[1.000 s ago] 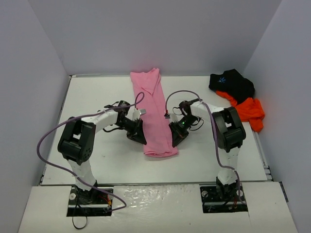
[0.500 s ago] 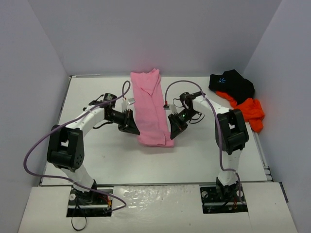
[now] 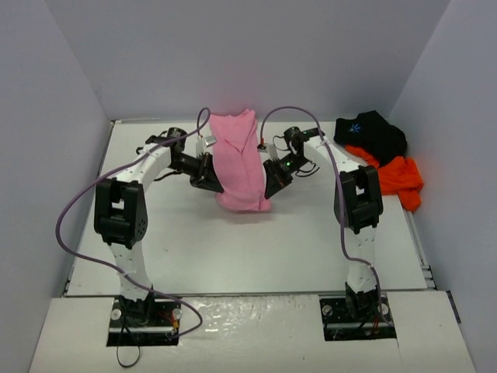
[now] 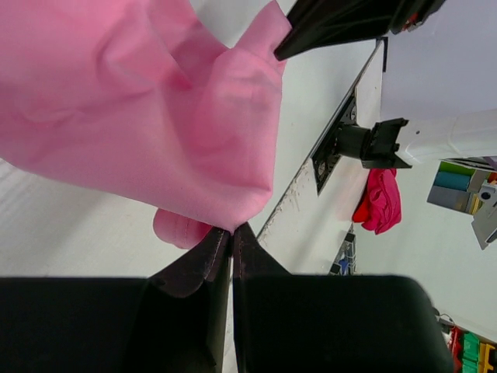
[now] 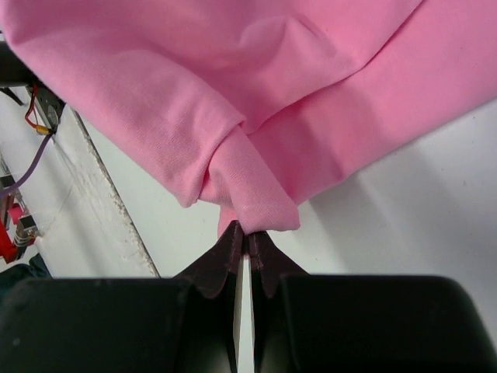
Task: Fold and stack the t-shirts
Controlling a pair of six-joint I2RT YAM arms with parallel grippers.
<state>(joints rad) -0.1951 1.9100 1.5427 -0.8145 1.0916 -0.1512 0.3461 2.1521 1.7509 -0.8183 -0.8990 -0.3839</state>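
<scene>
The pink t-shirt (image 3: 238,162) stretches in a long strip from my two raised grippers to the table's back edge. My left gripper (image 3: 215,182) is shut on its left edge; in the left wrist view the fingertips (image 4: 231,233) pinch a fold of the pink cloth (image 4: 155,101). My right gripper (image 3: 271,184) is shut on its right edge; in the right wrist view the tips (image 5: 247,235) pinch a pink fold (image 5: 256,186). The black t-shirt (image 3: 373,134) with a light-blue starburst lies crumpled at the far right. The orange t-shirt (image 3: 397,179) lies crumpled just in front of it.
White walls close in the table (image 3: 233,249) at left, back and right. Purple cables (image 3: 78,210) loop off both arms. The right arm's gripper (image 4: 349,23) shows at the top of the left wrist view.
</scene>
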